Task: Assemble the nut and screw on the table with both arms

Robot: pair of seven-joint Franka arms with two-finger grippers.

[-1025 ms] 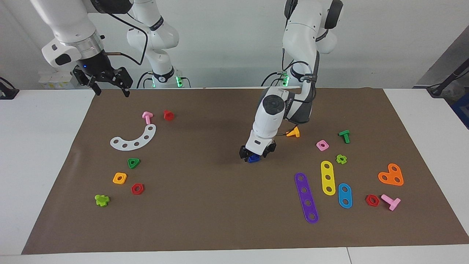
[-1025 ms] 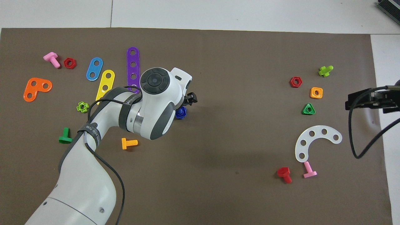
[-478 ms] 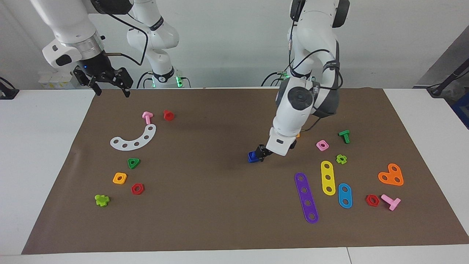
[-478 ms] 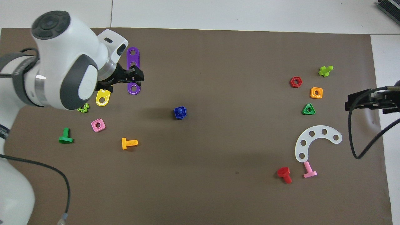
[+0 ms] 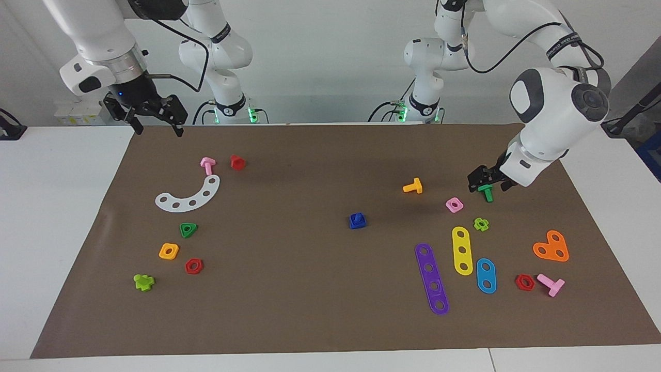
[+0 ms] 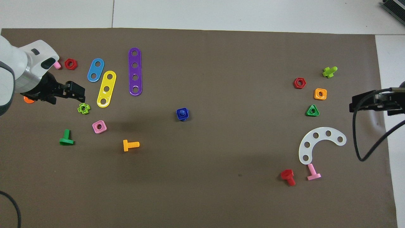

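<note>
Sitting joined mid-tabletop (image 5: 77, 217): small blue plastic square nut (image 5: 357, 221) on blue screw (image 6: 182, 112). Looks done. Left tool (image 5: 484, 180) and right tool (image 5: 155, 120): both spread, holding nothing.

Nut (image 5: 357, 221), seemingly on screw, sits mid-mat (image 5: 289, 310).

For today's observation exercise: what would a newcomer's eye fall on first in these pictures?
Probably the blue nut with the screw seated in it, alone at the mat's middle. Next, the left gripper, raised near the lime-green nut at its own end. The right gripper waits, open, over the mat's edge.
</note>
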